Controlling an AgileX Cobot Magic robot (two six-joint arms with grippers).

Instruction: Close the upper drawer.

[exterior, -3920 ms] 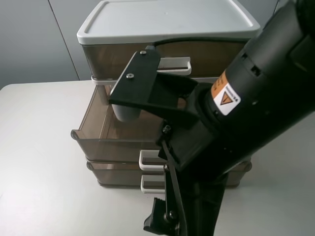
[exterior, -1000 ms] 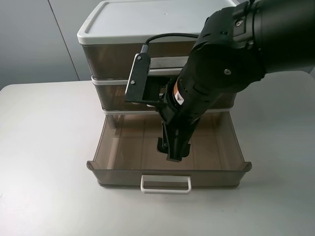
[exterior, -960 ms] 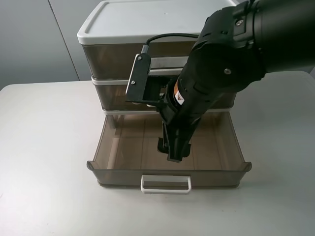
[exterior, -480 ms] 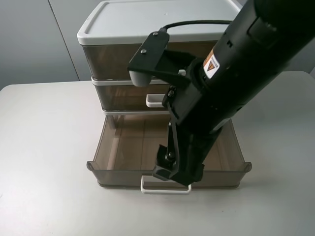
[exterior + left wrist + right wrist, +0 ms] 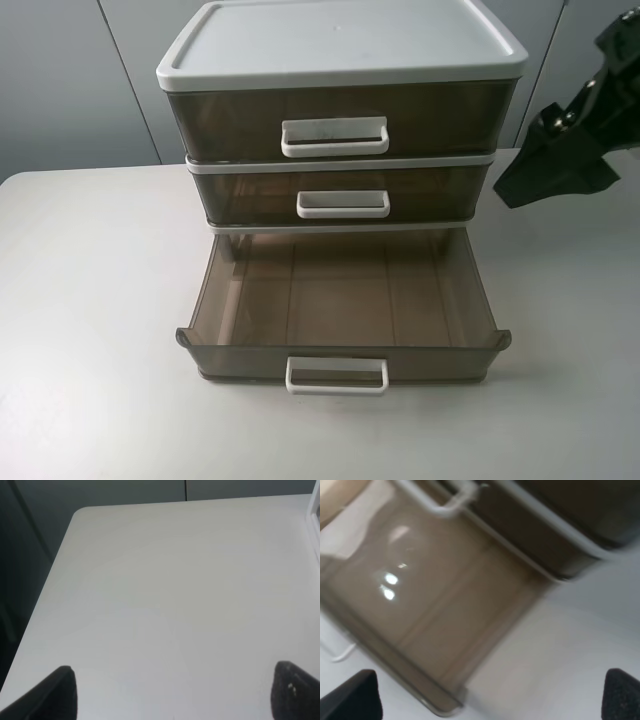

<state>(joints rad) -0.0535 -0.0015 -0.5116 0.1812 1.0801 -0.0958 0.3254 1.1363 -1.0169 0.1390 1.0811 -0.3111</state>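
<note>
The drawer unit [image 5: 340, 190] has a white lid and three brown see-through drawers. The upper drawer [image 5: 430, 115] sits flush in the unit, its white handle [image 5: 335, 137] facing front. The middle drawer [image 5: 345, 195] is flush too. The bottom drawer [image 5: 340, 300] is pulled out and empty; it also shows, blurred, in the right wrist view [image 5: 435, 605]. My right gripper [image 5: 490, 695] is open and empty, and its arm [image 5: 565, 145] hangs at the right edge, off the drawers. My left gripper [image 5: 172, 700] is open and empty over bare table, out of the exterior view.
The white table [image 5: 90, 300] lies around the unit on the left, front and right. Its far left corner [image 5: 82, 512] shows in the left wrist view, with a dark drop beyond it. A grey wall stands behind the unit.
My right arm has lifted from above the bottom drawer and swung away to the right edge. Earlier the middle drawer was out; now it is shut and the bottom drawer is out.
</note>
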